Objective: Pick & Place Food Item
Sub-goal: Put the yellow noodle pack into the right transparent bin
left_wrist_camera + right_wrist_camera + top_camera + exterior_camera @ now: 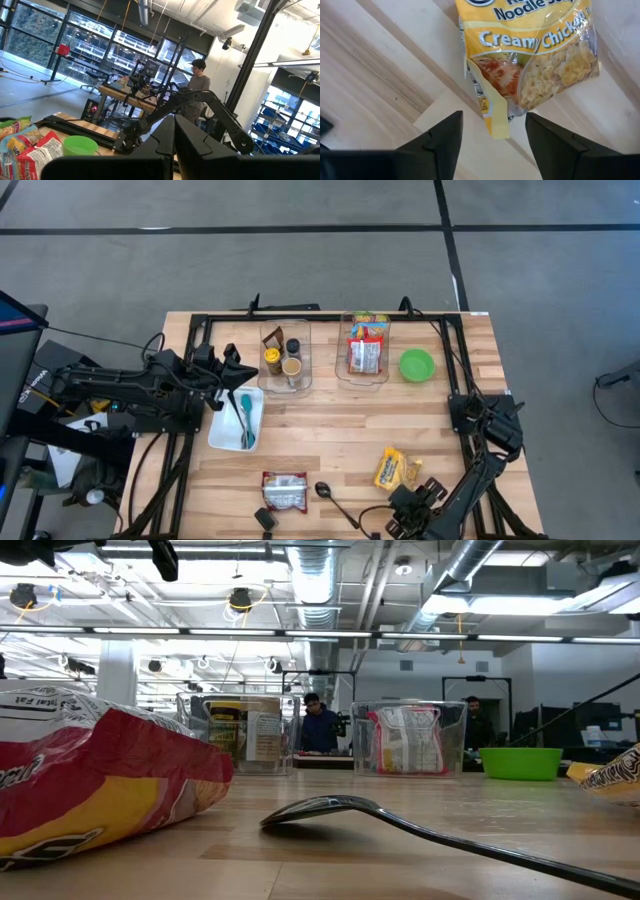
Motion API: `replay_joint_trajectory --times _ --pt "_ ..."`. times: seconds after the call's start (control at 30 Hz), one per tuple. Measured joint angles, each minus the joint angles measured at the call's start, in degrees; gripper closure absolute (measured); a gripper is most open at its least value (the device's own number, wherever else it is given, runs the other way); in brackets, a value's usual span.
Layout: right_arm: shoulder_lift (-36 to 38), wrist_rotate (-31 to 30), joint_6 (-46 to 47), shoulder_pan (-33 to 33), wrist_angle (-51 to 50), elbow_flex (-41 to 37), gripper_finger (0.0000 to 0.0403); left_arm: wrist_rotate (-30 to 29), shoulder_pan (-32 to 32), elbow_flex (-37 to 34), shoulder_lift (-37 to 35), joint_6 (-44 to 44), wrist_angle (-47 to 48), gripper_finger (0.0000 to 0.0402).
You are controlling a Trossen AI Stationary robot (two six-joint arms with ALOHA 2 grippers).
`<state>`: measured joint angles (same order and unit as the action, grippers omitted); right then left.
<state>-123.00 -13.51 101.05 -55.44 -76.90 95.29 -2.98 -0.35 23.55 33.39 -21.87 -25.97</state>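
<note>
A yellow "Creamy Chicken" noodle soup packet [530,55] lies flat on the wooden table near its front right [397,470]. My right gripper [494,145] hangs over the packet's near end, pointing steeply down and open. Its two fingers stand on either side of the packet's crimped end flap [496,120] without touching it. In the high view this gripper [405,498] is at the table's near edge. My left gripper [174,145] is shut and empty, held up at the table's left side [235,370].
A red-and-white snack packet [284,490] and a black spoon [330,495] lie near the front edge. At the back stand a clear bin with jars [285,355], a clear bin with snack packets [365,352] and a green bowl [417,365]. A white tray with teal utensils [238,418] sits at the left.
</note>
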Motion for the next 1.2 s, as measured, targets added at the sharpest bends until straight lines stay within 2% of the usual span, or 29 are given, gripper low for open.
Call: replay_joint_trajectory --times 0.23,0.5,0.7,1.03,1.2 --pt "-0.02 -0.06 1.42 0.48 -1.04 -0.05 0.0208 0.01 0.0 0.0 0.0 0.0 -0.01 0.0398" --pt "-0.07 -0.03 1.03 0.87 3.69 -3.5 0.0226 0.0 -0.01 0.0 0.0 0.0 -0.01 0.0398" --pt "-0.09 0.2 3.81 0.81 1.74 -4.66 0.0242 0.01 -0.01 0.0 0.0 0.0 0.01 0.0398" --pt "-0.09 3.02 3.99 0.83 2.51 -4.66 0.0288 0.01 0.0 0.0 -0.01 0.0 -0.01 0.0398" --pt "-0.09 3.91 4.01 0.82 2.49 -4.66 0.0292 0.0 0.0 0.0 0.0 0.0 -0.01 0.0398"
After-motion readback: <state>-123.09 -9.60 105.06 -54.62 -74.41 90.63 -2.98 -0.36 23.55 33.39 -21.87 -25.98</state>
